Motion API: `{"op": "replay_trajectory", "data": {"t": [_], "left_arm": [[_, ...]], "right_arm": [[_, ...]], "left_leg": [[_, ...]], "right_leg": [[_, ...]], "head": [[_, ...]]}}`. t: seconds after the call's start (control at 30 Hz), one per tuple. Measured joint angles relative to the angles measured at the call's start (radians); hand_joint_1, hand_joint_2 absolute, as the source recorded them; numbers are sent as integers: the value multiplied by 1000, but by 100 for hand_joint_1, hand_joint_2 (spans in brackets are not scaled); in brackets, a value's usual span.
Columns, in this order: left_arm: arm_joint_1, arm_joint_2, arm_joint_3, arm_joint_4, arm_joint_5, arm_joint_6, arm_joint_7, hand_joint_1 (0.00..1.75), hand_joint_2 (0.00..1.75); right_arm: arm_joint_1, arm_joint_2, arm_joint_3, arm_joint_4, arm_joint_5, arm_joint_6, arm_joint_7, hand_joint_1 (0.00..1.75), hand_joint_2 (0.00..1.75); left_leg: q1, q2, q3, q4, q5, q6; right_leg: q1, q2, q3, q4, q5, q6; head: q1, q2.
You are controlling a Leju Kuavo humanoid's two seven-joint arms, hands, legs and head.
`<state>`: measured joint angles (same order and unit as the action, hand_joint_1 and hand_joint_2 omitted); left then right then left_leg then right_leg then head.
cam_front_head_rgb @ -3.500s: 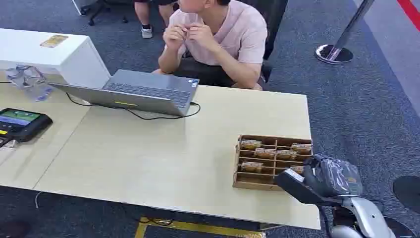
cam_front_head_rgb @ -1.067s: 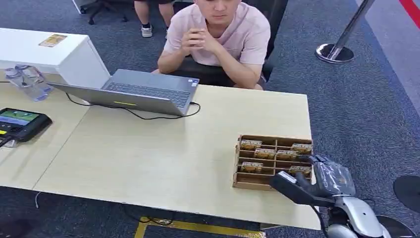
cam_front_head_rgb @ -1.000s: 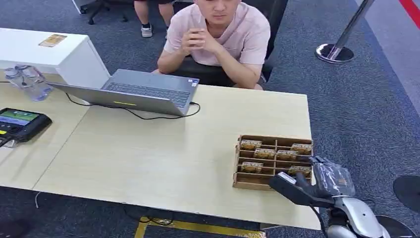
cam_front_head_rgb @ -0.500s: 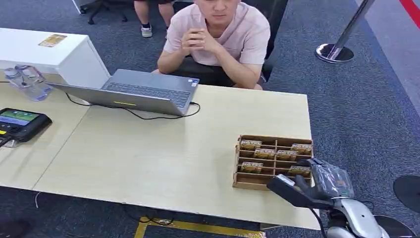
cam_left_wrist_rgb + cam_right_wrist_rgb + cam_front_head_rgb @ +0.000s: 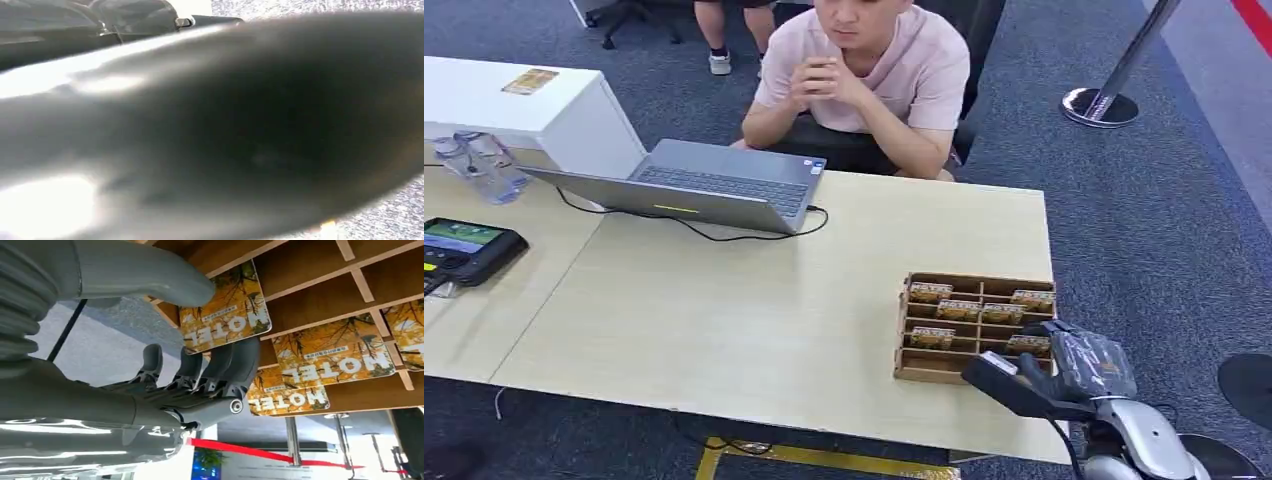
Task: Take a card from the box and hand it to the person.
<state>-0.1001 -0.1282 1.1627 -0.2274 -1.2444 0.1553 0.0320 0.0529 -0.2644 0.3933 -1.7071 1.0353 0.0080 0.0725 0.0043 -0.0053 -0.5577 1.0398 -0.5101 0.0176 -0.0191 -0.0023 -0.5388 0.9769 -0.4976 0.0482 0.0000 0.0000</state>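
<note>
Now my right hand [image 5: 1079,362] sat a touch lower and closer to the near right corner of the box [image 5: 975,327] than half a second before, while the person [image 5: 864,70] kept both hands clasped in front of the chest. From the right wrist camera, the card [image 5: 225,310] lay in its compartment between my thumb [image 5: 145,277] and the darker fingers [image 5: 235,365], whose tips reached its lower edge; I couldn't tell whether they truly pinched it. The fingers were curled partway, not fully closed. My left hand's camera gave only a dark blur.
</note>
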Motion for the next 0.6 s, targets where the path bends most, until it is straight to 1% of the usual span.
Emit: {"op": "replay_trajectory", "data": {"t": [0.13, 0.23, 0.37, 0.47, 0.5, 0.53, 0.57, 0.6], "left_arm": [[0, -2, 1, 2, 7, -7, -21, 0, 0], [0, -2, 8, 3, 21, -27, -41, 0, 0], [0, -2, 19, 5, 27, -36, -48, 0, 0], [0, -2, 23, 5, 32, -37, -53, 0, 0], [0, -2, 25, 5, 37, -38, -60, 0, 0], [0, -2, 27, 5, 42, -39, -67, 0, 175], [0, -2, 30, 5, 46, -41, -74, 0, 175], [0, -2, 33, 5, 51, -46, -84, 0, 175]], "right_arm": [[-2, 0, 0, 2, 0, 0, 0, 93, 175], [-2, -1, 0, 2, 0, 0, 0, 93, 175], [-2, -1, 0, 2, 0, 0, 0, 91, 175], [-2, -1, 0, 2, 0, 0, 0, 98, 175], [-2, -1, 0, 2, 0, 0, 0, 117, 175], [-1, -1, 0, 2, 0, 0, 0, 134, 175], [-1, -1, 0, 2, 0, 0, 0, 145, 175], [-1, -1, 0, 2, 0, 0, 0, 152, 175]], "left_leg": [[0, 0, 0, 0, 0, 0], [0, 0, 0, 0, 0, 0], [0, 0, 0, 0, 0, 0], [0, 0, 0, 0, 0, 0], [0, 0, 0, 0, 0, 0], [0, 0, 0, 0, 0, 0], [0, 0, 0, 0, 0, 0], [0, 0, 0, 0, -1, 0]], "right_leg": [[0, 0, 0, 0, -1, 0], [0, 0, 0, 0, -1, 0], [0, 0, 0, 0, -1, 0], [0, 0, 0, 0, -1, 0], [0, 0, 0, 0, -1, 0], [0, 0, 0, 0, -1, 0], [0, 0, 0, 0, -1, 0], [0, 0, 0, 0, -1, 0]], "head": [[0, 0], [0, 0], [0, 0], [0, 0], [0, 0], [0, 0], [0, 0], [0, 0]]}}
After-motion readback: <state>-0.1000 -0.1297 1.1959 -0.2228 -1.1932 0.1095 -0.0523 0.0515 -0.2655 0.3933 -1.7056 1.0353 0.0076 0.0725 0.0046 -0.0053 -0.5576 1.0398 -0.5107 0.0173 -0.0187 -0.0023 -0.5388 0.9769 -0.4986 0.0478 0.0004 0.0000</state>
